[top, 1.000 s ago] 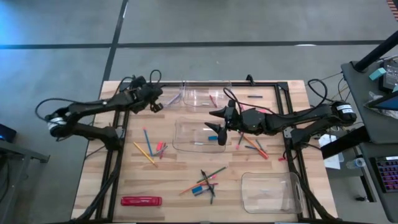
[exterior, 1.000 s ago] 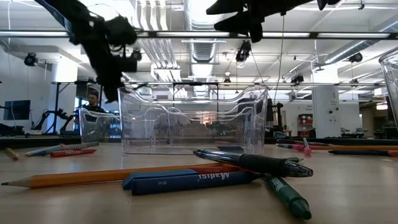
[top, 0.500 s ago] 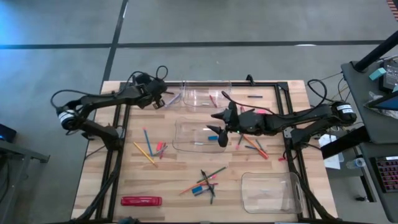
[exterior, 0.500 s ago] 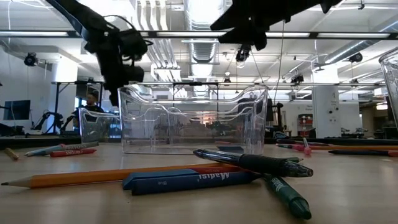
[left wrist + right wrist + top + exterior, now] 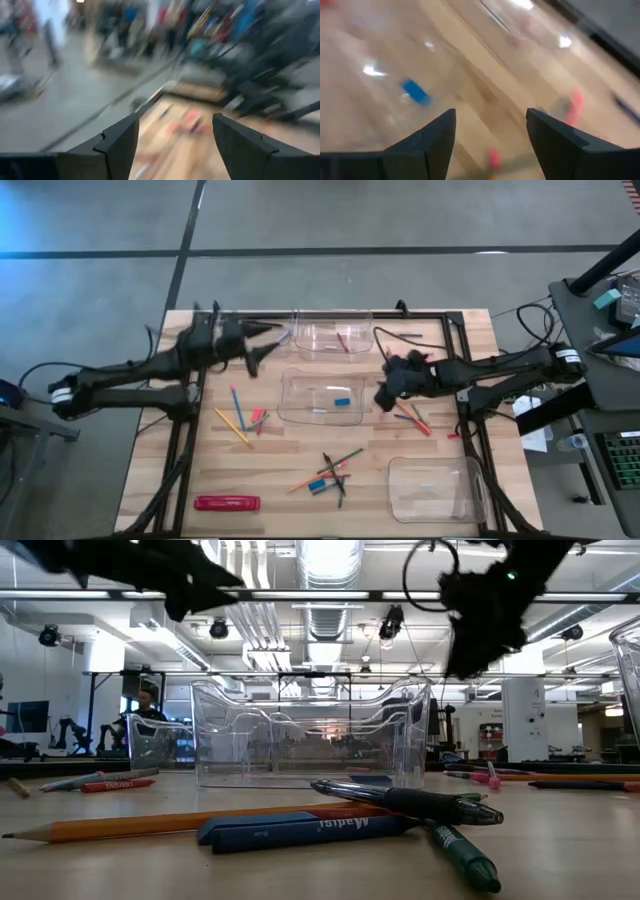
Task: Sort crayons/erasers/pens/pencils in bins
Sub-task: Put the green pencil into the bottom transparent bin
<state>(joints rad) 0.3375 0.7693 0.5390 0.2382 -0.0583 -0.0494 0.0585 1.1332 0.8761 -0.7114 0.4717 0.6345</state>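
My left gripper (image 5: pixel 266 346) (image 5: pixel 175 125) hangs open and holds nothing, above the table just left of the far clear bin (image 5: pixel 330 336). That bin holds a red stick (image 5: pixel 343 340). My right gripper (image 5: pixel 383 393) (image 5: pixel 490 120) is open with nothing between its fingers, just right of the middle bin (image 5: pixel 300 412). A blue eraser (image 5: pixel 342 399) (image 5: pixel 415 92) lies on that bin's floor. Pencils, pens and crayons lie flat on the table in loose groups: left (image 5: pixel 240 418), near middle (image 5: pixel 330 472) and right (image 5: pixel 410 418).
A third clear bin (image 5: pixel 436 486) stands near the right front. A long red flat pack (image 5: pixel 228 503) lies at the front left. A dark pen (image 5: pixel 410 335) lies by the far edge. In the low view a pencil (image 5: pixel 150 823), a blue crayon (image 5: pixel 300 830) and pens (image 5: pixel 420 802) lie close to the near edge.
My left gripper has opened wide and risen beside the far bin, its arm stretching out lower. My right gripper has moved from over the middle bin toward the table's right edge and come lower. The blue eraser now shows uncovered in the middle bin.
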